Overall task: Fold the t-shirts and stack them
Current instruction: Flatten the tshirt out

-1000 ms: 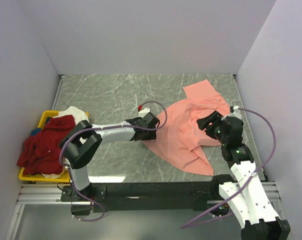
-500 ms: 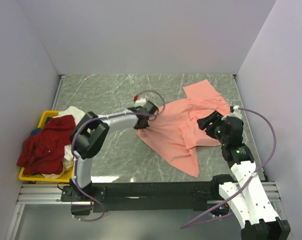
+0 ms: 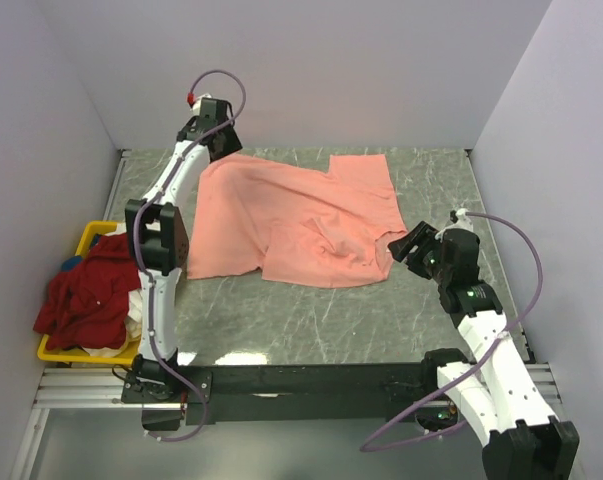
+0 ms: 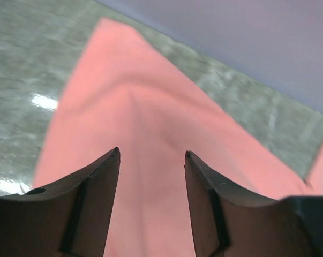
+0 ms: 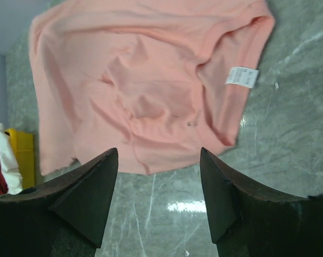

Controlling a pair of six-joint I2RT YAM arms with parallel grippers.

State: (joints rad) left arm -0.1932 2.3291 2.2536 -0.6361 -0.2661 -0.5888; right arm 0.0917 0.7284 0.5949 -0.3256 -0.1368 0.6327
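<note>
The salmon-pink t-shirt [image 3: 291, 215] lies spread out and wrinkled across the middle of the table. Its white neck label [image 5: 242, 76] shows near its right edge. My left gripper [image 3: 224, 148] hovers over the shirt's far left corner by the back wall. It is open, and pink cloth [image 4: 140, 107] shows below the gap between its fingers [image 4: 150, 152]. My right gripper [image 3: 406, 247] stands open just off the shirt's right edge, over bare table [image 5: 159, 151]. The dark red t-shirt [image 3: 86, 290] and the white t-shirt [image 3: 146, 228] are heaped in the bin.
A yellow plastic bin [image 3: 91, 235] sits at the table's left edge against the left wall. White walls close the table in at the back and on both sides. A black rail runs along the near edge by the arm bases.
My left arm swung from the middle of the table to the far back left, pulling the pink shirt out flat, and its jaws opened off the cloth. The right gripper barely moved.
</note>
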